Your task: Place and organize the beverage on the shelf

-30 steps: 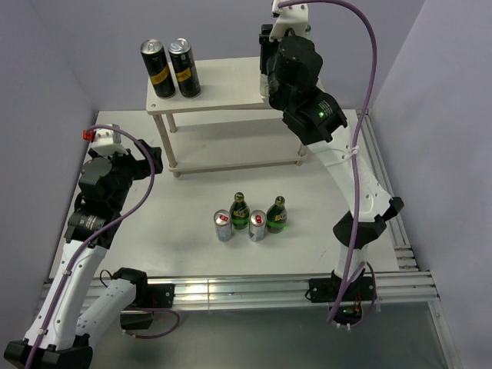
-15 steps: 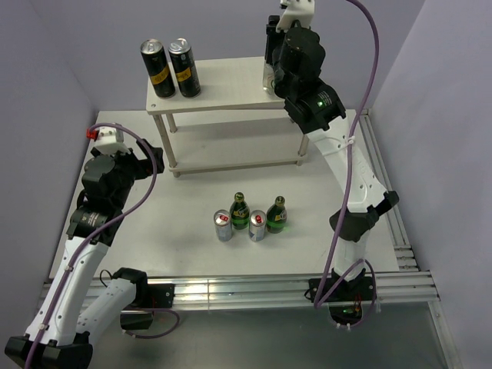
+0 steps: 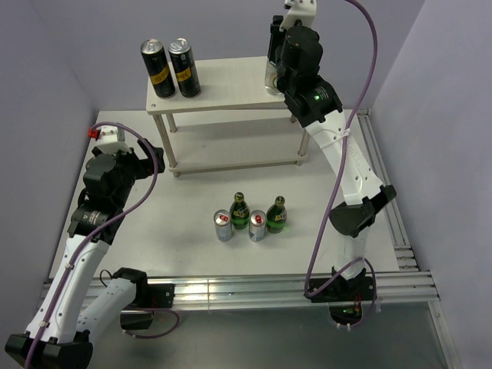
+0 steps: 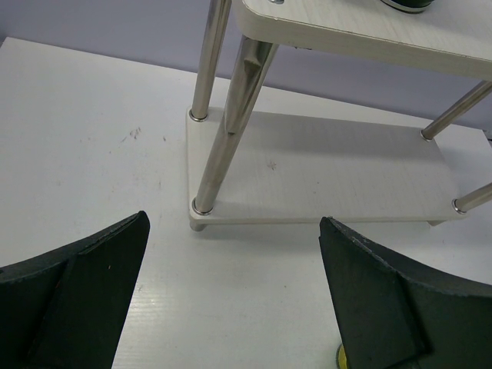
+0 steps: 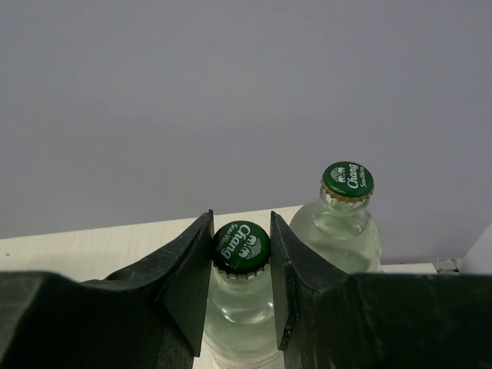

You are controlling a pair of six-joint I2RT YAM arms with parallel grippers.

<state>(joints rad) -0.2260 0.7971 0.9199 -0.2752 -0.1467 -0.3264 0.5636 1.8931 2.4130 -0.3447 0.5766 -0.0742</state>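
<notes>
Where the right gripper (image 5: 241, 223) closes, its fingers pinch the neck of a clear Chang bottle (image 5: 240, 311) just under its green cap; it stands at the right end of the shelf (image 3: 223, 86), top tier, a second clear bottle (image 5: 347, 227) just beside it; two black cans (image 3: 171, 69) stand at the left end; the left gripper (image 4: 234, 223) gapes empty near the shelf's legs; green bottles (image 3: 239, 212) and silver cans (image 3: 223, 226) cluster on the table (image 3: 154, 231).

A tall black can (image 3: 158, 71) with a yellow label was seen upright at far left, a second black can (image 3: 185, 69) set just beside it. A white table (image 3: 192, 223) was edged by aluminium rails (image 3: 254, 288) and enclosed by pale lilac walls (image 3: 92, 23).
</notes>
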